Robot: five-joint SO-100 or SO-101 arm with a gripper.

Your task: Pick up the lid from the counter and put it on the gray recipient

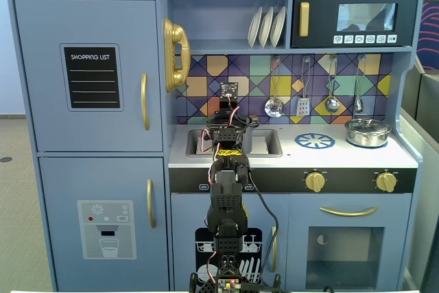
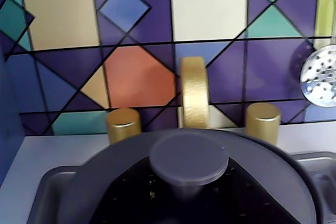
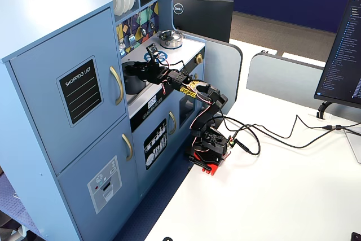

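- Wrist view: the lid (image 2: 113, 174) fills the lower part of the picture at 6 o'clock, very close to the camera, with its knob (image 2: 189, 157) at the centre.
  - The gold faucet (image 2: 195, 92) stands at 12 o'clock from the knob, and the sink (image 2: 46, 190) shows at 8 and 4 o'clock, so the lid sits over the basin.
  - A black faceted mass (image 2: 157, 203) below the knob is probably part of the claw, and its two fingers show at either side of the knob. You cannot tell whether the claw is wide, narrow or clamped on the lid.
  - The lid looks like light, stiff, matte plastic, so expect little weight and no flex. The knob is low and smooth-sided and looks like the best hold. Pinch it squarely across its sides, because a shallow bite could slip off.
- A fixed view, from the front: the claw (image 1: 230, 125) reaches over the sink, with the silver pot (image 1: 368, 132) far off at 3 o'clock.
  - The arm hides most of the lid here, and the jaw gap cannot be read.
- A fixed view, from the side: the gray recipient (image 3: 132, 80) stands in the sink area to the left of the claw, just beside it.
  - The lid seems to lie on or just above the recipient's rim, but the picture is too small for you to tell touching from hovering.
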